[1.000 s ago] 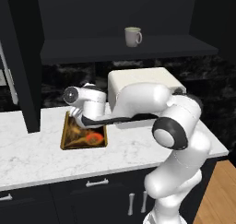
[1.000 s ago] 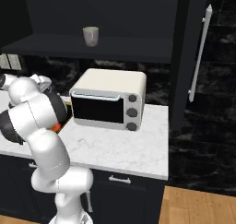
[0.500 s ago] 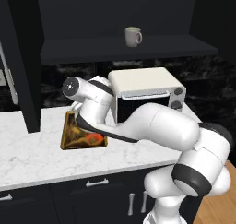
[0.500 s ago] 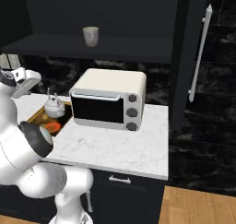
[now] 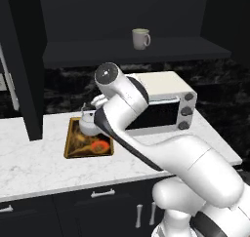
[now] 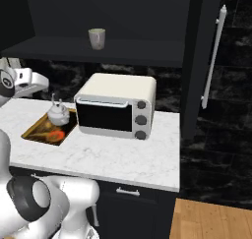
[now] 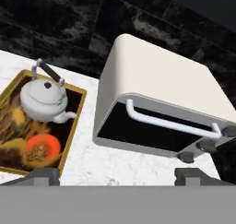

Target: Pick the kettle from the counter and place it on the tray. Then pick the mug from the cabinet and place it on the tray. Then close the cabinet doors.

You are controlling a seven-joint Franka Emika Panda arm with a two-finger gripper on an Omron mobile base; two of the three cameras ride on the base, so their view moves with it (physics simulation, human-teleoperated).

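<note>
Plainly unlabelled: kettle [image 7: 44, 97] on patterned tray [image 7: 76, 116], beside toaster oven [image 7: 161, 103].

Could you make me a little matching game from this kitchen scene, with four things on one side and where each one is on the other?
Things:
1. kettle
2. mug
3. toaster oven
4. tray

Places:
A. on the cabinet shelf
B. flat on the counter, left of the oven
C. standing on the tray
D. on the counter, below the mug's shelf

Pairs: 1-C, 2-A, 3-D, 4-B
</note>
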